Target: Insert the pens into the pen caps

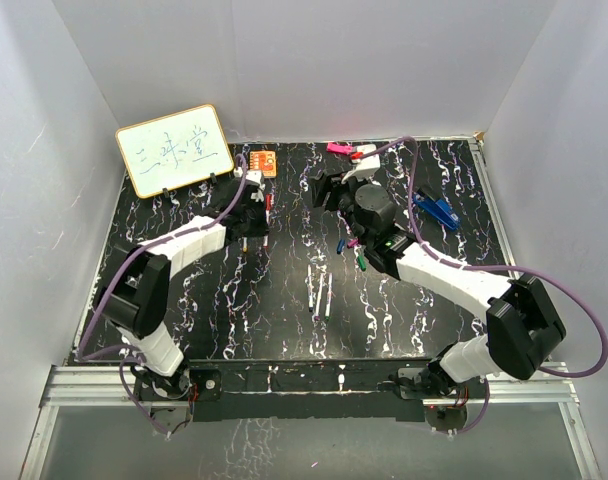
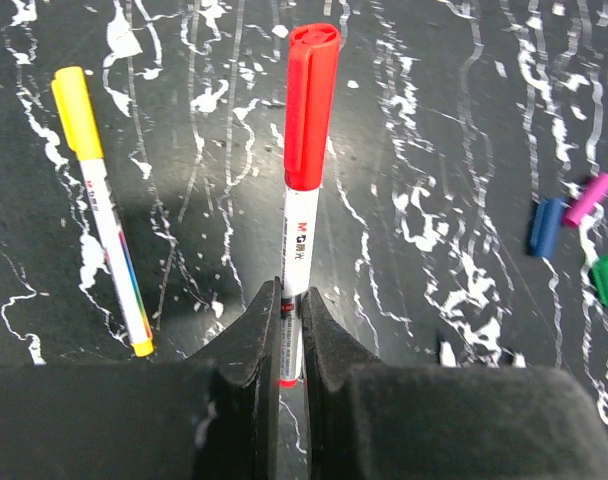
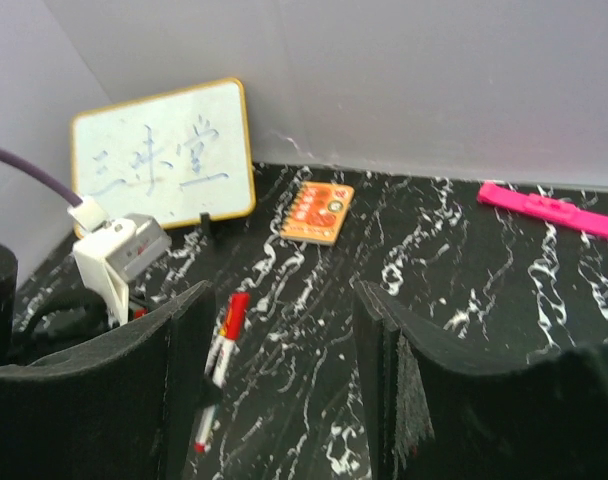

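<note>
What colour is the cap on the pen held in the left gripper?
The cap of that pen is red, clearest in the left wrist view.

Bright, even light from overhead. Soft shadow lies ahead-left of the left gripper (image 2: 289, 300) jaws; dull sheen on the table (image 2: 434, 120) beyond. Right gripper (image 3: 284, 330) fingers (image 3: 104, 400) blurred, background soft.

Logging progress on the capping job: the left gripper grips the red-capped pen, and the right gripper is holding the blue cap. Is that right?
Not quite. The left gripper does grip the red-capped pen, but the right gripper holds nothing: the right wrist view shows its jaws apart and empty. The blue cap lies loose on the table.
</note>
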